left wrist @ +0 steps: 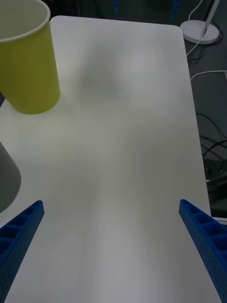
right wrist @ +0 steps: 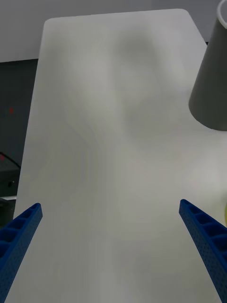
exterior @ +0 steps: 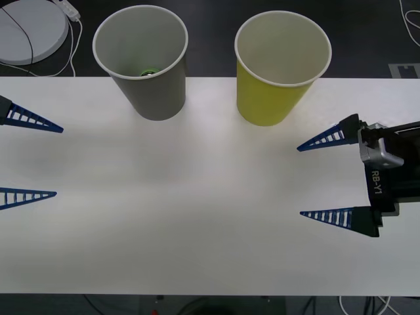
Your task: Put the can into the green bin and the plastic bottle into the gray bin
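Front view: large gray tapered paper cup (exterior: 146,62) holding a green bottle (exterior: 147,71); just beside, yellow-green paper cup (exterior: 279,69) on white table (exterior: 197,216). Left claw (exterior: 29,157) and right claw (exterior: 328,177) wide apart, empty. Wrist views: bare table between the fingers. Probably finished; no can visible.

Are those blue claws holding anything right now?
No. The left hand and right hand are both open over the bare white table, gripping nothing.

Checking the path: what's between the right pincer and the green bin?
Only bare white table between the open right pincer and the green bin, front view.
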Tool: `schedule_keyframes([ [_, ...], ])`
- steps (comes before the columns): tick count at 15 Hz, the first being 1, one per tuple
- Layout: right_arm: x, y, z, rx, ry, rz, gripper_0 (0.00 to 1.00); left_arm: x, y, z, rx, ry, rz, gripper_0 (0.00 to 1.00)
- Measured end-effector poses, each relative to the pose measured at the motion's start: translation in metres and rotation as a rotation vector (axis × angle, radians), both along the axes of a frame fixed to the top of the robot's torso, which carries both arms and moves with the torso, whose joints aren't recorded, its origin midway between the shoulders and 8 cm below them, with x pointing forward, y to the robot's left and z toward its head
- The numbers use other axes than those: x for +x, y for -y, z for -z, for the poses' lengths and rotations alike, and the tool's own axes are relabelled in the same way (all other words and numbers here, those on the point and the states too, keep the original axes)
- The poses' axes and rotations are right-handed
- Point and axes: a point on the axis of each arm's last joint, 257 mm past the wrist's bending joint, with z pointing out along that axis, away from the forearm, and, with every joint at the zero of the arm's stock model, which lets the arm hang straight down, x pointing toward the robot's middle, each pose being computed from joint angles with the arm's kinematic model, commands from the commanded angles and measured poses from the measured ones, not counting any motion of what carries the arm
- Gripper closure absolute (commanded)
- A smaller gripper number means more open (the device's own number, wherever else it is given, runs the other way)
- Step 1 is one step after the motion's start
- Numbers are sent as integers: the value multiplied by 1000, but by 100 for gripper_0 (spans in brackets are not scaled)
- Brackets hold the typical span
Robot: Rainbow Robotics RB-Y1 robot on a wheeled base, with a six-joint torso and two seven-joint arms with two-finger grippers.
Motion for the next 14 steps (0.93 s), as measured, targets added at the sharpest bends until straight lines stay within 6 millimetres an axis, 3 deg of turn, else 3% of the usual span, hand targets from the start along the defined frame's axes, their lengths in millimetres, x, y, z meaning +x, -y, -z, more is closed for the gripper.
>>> schedule_keyframes([
  [5, -6, 14, 2, 20, 2, -9, 0, 0, 0, 0, 0, 0, 0, 0],
  [14, -13, 13, 4, 39, -30, -17, 0, 0, 0, 0, 0, 0, 0, 0],
])
